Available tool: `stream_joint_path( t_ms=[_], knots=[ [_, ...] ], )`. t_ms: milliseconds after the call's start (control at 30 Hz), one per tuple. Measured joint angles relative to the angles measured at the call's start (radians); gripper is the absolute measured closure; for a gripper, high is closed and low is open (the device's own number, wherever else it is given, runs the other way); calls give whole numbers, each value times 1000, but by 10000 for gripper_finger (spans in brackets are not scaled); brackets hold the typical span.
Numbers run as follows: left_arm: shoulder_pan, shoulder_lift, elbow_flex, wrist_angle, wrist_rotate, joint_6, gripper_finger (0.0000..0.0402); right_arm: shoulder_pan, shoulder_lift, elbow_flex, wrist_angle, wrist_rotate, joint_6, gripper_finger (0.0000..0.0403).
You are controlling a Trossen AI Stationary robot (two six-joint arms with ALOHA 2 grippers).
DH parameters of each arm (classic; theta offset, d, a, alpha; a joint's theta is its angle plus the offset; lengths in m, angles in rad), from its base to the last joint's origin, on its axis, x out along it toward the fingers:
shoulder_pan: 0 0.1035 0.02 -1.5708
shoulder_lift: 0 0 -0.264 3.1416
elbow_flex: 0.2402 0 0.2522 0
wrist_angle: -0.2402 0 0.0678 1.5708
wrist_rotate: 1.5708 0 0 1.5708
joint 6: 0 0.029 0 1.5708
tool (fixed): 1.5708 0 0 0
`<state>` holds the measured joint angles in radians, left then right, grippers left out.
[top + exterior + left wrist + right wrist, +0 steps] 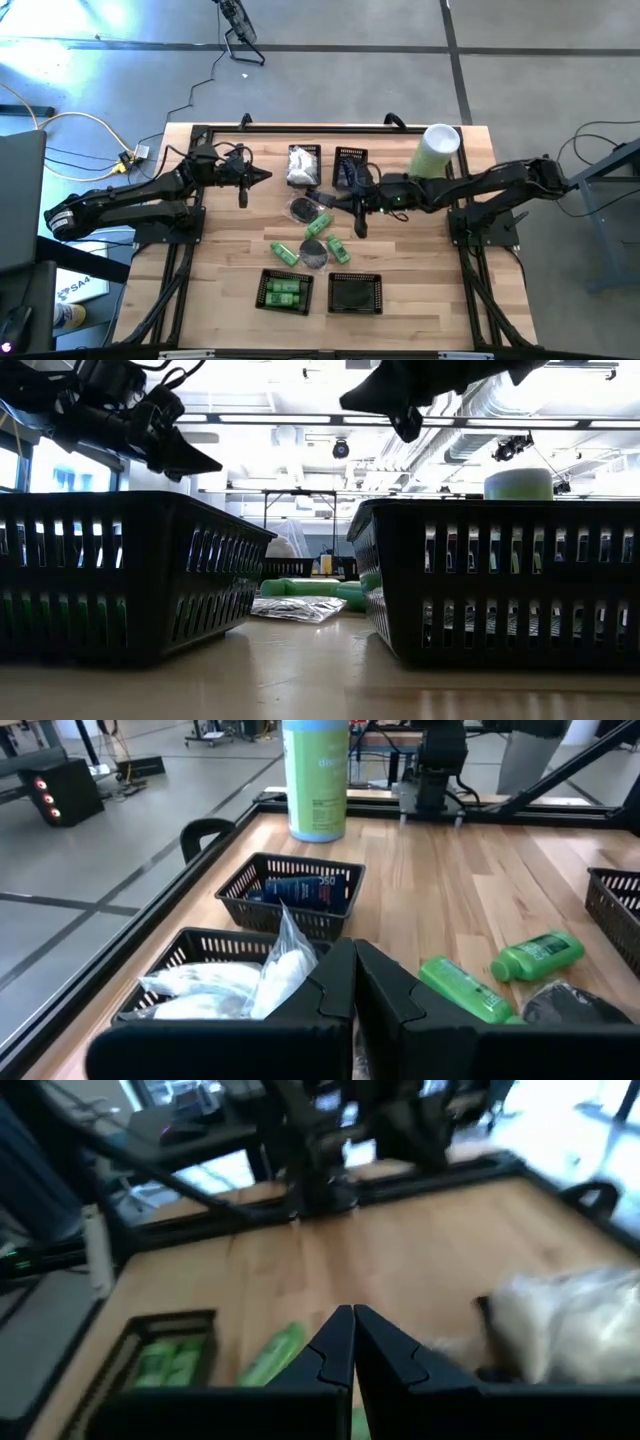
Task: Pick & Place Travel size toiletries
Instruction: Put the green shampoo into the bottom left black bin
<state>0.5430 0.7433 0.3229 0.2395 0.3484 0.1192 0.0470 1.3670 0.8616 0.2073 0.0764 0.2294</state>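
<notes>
Several toiletries lie loose mid-table: green bottles (285, 252) (338, 249) (318, 225), a grey disc (314, 254) and a dark wrapped piece (302, 209). White packets (303, 163) fill one far basket, and dark blue pieces (300, 892) lie in the other far basket (350, 165). Green bottles (284, 292) lie in a near basket. My left gripper (264, 176) (355, 965) hovers shut, left of the white-packet basket. My right gripper (320, 197) (353, 1330) hovers shut over the loose items, with nothing between its fingers.
A tall pale-green cylinder (437, 150) with a white lid stands at the far right. A second near basket (355, 293) sits beside the one with green bottles. Bare wood shows at the table's left (215, 250) and right (430, 260) sides.
</notes>
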Motion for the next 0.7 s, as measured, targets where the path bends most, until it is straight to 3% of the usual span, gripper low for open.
stream_joint_path(
  t_ms=[267, 433, 700],
  knots=[
    [0, 0, 0, -4, -1, -50, 401, 47, 2, 0, -220, 0, 215, 400],
    [0, 0, 0, -4, -2, -52, 402, 62, 56, 2, -231, 26, 269, 401],
    [0, 1, 0, -3, -3, -46, 401, 80, 198, 176, -444, 105, 331, 401]
  ],
)
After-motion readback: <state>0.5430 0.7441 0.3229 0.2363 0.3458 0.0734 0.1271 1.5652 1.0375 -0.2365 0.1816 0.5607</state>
